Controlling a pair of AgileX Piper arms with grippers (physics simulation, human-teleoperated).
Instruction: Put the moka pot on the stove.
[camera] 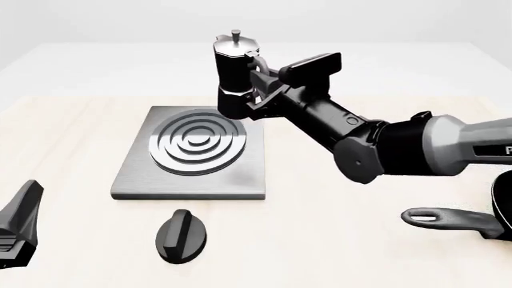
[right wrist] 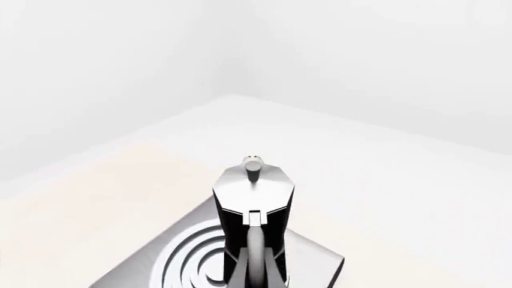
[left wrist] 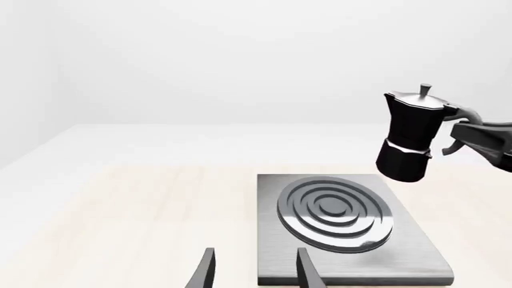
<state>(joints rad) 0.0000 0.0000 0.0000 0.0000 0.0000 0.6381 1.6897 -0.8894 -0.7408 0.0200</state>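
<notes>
The right gripper point(camera: 258, 75) is clamping the curved handle of the faceted black moka pot point(camera: 234, 75), which is hanging slightly tilted above the far right edge of the brushed-metal stove point(camera: 192, 180). The left gripper point(left wrist: 254, 273) is hovering with parted fingers near the stove's near edge.

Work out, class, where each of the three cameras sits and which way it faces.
Front: above and behind the arms, facing the table; right arm and left gripper show.
Left wrist: behind its fingers, facing the stove.
Right wrist: behind the right gripper, looking over the moka pot.
All three show pot and stove.
</notes>
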